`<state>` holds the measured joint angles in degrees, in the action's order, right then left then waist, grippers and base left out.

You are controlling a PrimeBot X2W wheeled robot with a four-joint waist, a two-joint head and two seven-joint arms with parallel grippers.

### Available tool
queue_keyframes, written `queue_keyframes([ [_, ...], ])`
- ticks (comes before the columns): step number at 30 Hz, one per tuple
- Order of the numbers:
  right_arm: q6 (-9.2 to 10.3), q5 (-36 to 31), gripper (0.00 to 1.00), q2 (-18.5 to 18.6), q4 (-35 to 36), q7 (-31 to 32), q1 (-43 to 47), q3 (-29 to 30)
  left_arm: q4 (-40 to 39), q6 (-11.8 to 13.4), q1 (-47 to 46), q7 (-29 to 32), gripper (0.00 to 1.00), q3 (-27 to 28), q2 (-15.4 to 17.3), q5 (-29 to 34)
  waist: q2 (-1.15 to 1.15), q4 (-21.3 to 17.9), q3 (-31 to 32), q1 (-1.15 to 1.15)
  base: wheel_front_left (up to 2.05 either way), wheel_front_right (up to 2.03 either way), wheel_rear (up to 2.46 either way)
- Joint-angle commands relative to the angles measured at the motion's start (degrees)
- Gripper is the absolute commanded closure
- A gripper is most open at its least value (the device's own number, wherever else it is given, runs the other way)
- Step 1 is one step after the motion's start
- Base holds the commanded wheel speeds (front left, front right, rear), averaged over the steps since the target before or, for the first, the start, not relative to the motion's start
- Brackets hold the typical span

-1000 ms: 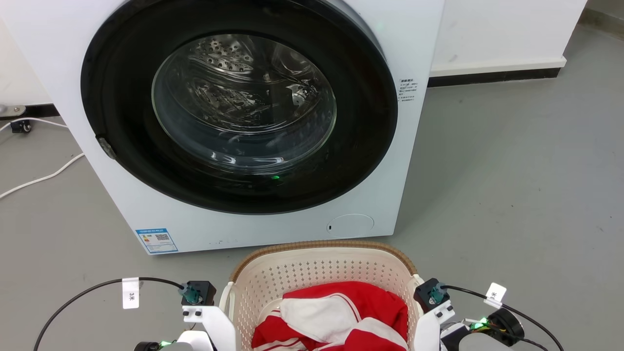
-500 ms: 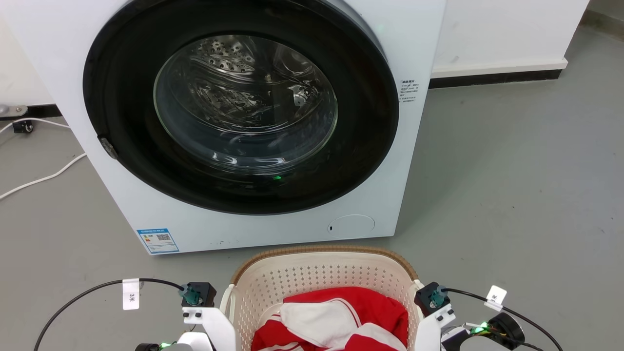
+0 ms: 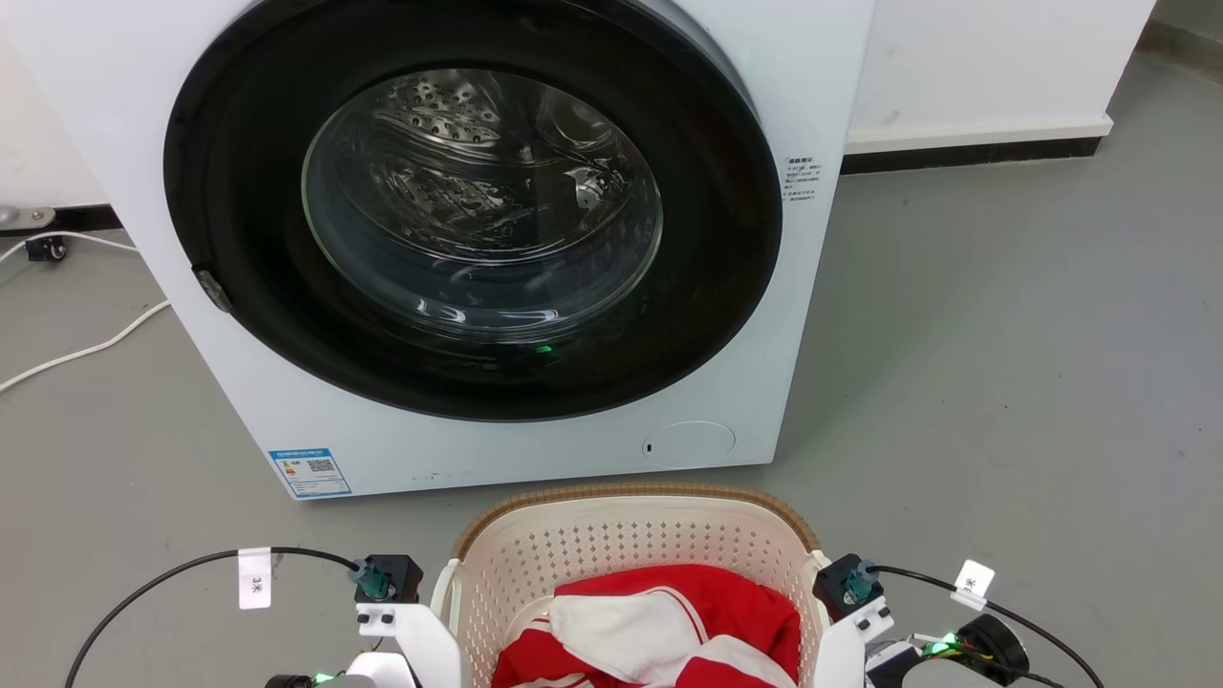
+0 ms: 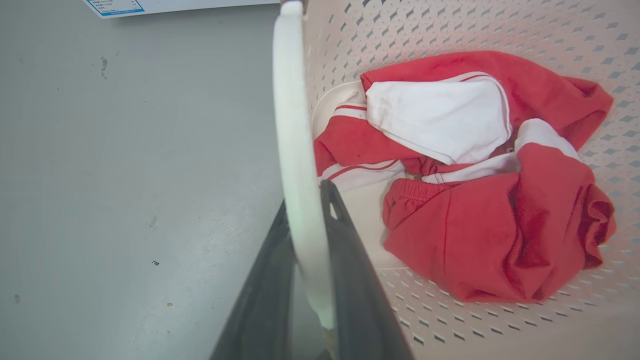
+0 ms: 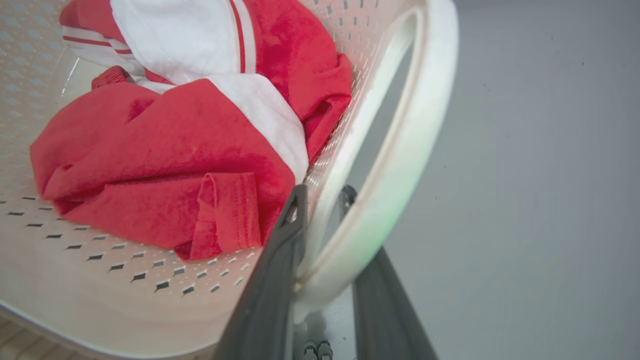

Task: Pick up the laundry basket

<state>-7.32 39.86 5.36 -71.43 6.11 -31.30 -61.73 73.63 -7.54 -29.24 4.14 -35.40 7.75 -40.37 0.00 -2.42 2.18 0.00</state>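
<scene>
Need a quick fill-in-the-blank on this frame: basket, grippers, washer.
1. The clothes in the laundry basket are white and ____.
2. The left gripper and the right gripper each have a white loop ____ between their fingers.
3. The basket is in front of the washing machine, whose round door is ____.
Missing words: red; handle; closed.

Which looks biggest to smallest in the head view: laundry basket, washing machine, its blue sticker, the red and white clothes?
1. washing machine
2. laundry basket
3. red and white clothes, lying inside it
4. blue sticker
Basket and clothes are cut off at the bottom edge.
</scene>
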Motion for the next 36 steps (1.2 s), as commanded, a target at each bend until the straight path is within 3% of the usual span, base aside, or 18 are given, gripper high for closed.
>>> queue_keyframes([
  [1, -0.3, -0.23, 1.0, 0.58, -0.22, -0.09, -0.22, -0.72, -0.22, 0.16, -0.25, -0.58, 1.0, -0.18, 0.97, -0.15, 0.0, 0.0, 0.02, 0.0, 0.0, 0.0, 0.0],
  [36, -0.3, 6.1, 1.0, 0.54, -1.32, -1.44, -1.29, -7.38, -0.01, 0.16, -0.45, -0.9, 1.0, -3.96, 1.22, -4.05, 0.0, 0.34, -0.44, 0.0, 0.0, 0.0, 0.0],
])
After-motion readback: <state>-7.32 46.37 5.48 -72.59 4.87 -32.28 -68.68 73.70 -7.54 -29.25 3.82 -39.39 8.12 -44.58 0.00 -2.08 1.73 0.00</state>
